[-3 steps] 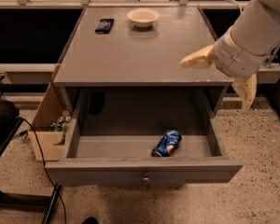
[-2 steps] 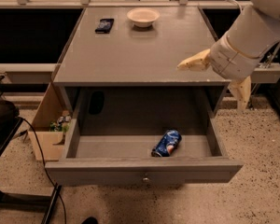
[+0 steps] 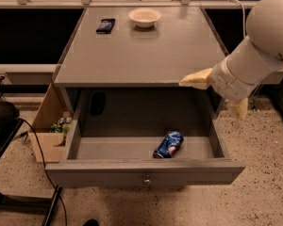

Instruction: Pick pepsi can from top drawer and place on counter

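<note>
The pepsi can (image 3: 168, 145) lies on its side in the open top drawer (image 3: 144, 168), right of the middle and near the front panel. It is blue with a red-and-white logo. The drawer's small round knob (image 3: 146, 180) shows on its front. The counter (image 3: 141, 51) is the grey top of the cabinet above it. My gripper (image 3: 211, 104) is open and empty, with cream fingers (image 3: 196, 78) spread wide. It hangs at the counter's front right edge, above the right side of the drawer and up and to the right of the can.
A white bowl (image 3: 144, 17) and a flat dark phone-like object (image 3: 106, 25) sit at the back of the counter. A cardboard box (image 3: 49, 126) with small items stands left of the cabinet. A dark chair and cable (image 3: 4, 126) are at far left.
My gripper has dropped lower, from over the counter's right side to its front edge above the drawer. The can has not moved.
</note>
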Controlling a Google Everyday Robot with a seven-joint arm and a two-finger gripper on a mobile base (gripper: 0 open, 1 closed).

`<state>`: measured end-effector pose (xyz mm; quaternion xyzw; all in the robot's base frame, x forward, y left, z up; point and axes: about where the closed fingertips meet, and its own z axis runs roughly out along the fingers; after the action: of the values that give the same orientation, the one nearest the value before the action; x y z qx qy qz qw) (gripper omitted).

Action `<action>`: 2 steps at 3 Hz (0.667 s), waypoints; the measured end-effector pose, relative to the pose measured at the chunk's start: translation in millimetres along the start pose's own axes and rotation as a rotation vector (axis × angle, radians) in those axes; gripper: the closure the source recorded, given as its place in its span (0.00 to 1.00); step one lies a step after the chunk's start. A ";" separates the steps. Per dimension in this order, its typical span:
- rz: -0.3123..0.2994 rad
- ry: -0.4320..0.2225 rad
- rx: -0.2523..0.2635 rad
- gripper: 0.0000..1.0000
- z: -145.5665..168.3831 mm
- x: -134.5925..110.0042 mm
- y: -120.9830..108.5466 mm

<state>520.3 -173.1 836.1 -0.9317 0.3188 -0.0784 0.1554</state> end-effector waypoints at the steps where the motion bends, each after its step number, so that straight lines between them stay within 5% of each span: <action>1: 0.001 0.021 0.029 0.00 3.1 4.2 -6.1; 2: -0.006 0.009 0.021 0.00 8.0 1.2 -4.9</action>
<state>526.0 -168.2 830.3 -0.9306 0.3159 -0.0862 0.1635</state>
